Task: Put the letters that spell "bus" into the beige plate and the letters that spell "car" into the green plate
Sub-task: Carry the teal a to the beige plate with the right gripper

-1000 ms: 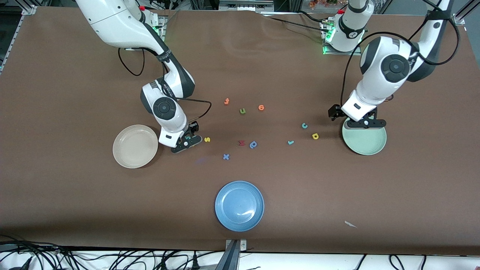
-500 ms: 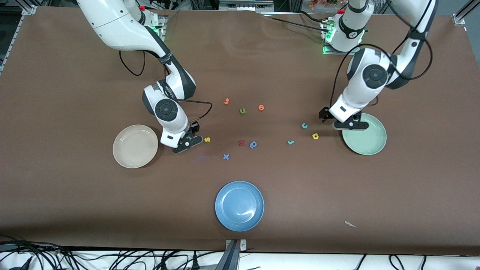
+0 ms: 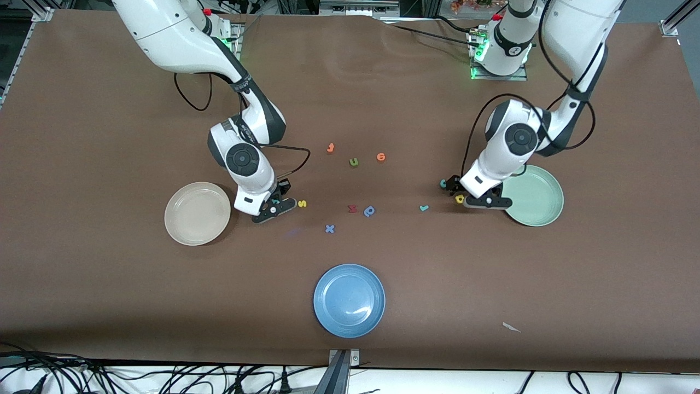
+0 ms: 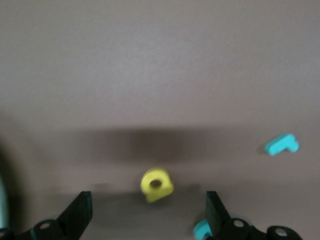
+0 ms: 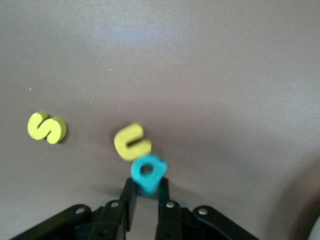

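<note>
- Front view: the beige plate [image 3: 197, 213] and the green plate [image 3: 538, 202] are both empty, so by my reading none of the six letters is delivered yet.
- Front view: the right gripper [image 3: 273, 208] is down at the table at 3 o'clock of the beige plate, with the "b" [image 3: 275, 201] at its tips. The "s" [image 3: 302, 204] lies just at 3 o'clock of it. The "u" is hidden here.
- Front view: the left gripper [image 3: 467, 196] is low at 9 o'clock of the green plate, over the "a" [image 3: 460, 199]. The "c" [image 3: 443, 183] is at 10 o'clock of the "a", and the "r" [image 3: 424, 208] is at 9 o'clock.
- Left wrist view: the left gripper [image 4: 147, 195] stands wide open astride the "a" [image 4: 157, 184], touching nothing. The "c" [image 4: 202, 230] is by one finger and the "r" [image 4: 281, 145] lies apart.
- Right wrist view: the right gripper [image 5: 146, 184] has its fingers pinched on the "b" [image 5: 148, 171]. The "u" [image 5: 132, 141] touches the "b", and the "s" [image 5: 46, 127] lies near on the table.
- Judgement: the first "bus" pick is in hand, the "a" grasp is not yet made, and all the drops remain.
</note>
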Robot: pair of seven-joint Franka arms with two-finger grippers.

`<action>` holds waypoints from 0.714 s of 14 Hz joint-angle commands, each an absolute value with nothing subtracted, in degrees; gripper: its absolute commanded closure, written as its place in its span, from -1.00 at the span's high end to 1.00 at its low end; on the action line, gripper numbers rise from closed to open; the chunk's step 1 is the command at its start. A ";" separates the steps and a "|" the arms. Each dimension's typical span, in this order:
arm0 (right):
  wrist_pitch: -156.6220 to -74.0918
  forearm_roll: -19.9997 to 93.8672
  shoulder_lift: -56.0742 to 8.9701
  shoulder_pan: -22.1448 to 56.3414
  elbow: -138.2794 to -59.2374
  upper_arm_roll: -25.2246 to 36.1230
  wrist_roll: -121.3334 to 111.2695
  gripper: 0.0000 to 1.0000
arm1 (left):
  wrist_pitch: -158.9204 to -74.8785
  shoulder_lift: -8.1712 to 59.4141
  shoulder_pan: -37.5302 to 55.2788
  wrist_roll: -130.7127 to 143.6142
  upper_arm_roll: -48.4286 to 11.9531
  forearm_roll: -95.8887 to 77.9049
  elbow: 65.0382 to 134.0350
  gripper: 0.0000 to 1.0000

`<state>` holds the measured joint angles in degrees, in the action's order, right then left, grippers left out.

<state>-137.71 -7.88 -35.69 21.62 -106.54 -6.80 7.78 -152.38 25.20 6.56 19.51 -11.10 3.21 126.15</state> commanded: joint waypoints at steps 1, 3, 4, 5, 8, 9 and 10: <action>-137.82 -8.44 -35.69 21.71 -106.61 -7.03 12.03 -0.80 | -152.05 28.29 9.14 22.06 -9.32 3.69 122.00 1.00; -135.81 -8.26 -34.20 21.62 -106.35 -7.03 12.74 -0.80 | -152.14 29.70 10.45 21.62 -7.22 3.95 121.73 1.00; -133.70 -8.17 -33.23 21.53 -105.91 -6.77 12.66 -0.80 | -152.14 30.14 10.81 21.45 -6.08 4.04 121.55 1.00; -131.51 -8.09 -32.44 21.10 -104.95 -6.51 12.40 -0.81 | -152.14 30.67 11.33 21.45 -5.37 4.13 121.03 1.00; -123.51 -8.09 -30.77 21.01 -100.65 -4.05 12.22 -0.81 | -152.05 30.68 11.69 21.71 -5.10 3.95 120.85 1.00; -121.49 -8.09 -30.41 21.01 -99.59 -2.91 12.04 -0.81 | -151.79 30.33 11.78 22.06 -5.18 3.96 121.11 1.00; -120.25 -8.00 -29.63 21.01 -99.23 -1.42 11.95 -0.81 | -151.61 29.80 11.78 22.06 -5.19 3.96 121.37 1.00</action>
<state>-123.41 -7.88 -30.90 21.11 -100.38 -3.18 11.64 -152.35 29.98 10.57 21.09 -6.09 3.21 122.03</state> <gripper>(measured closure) 0.903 0.000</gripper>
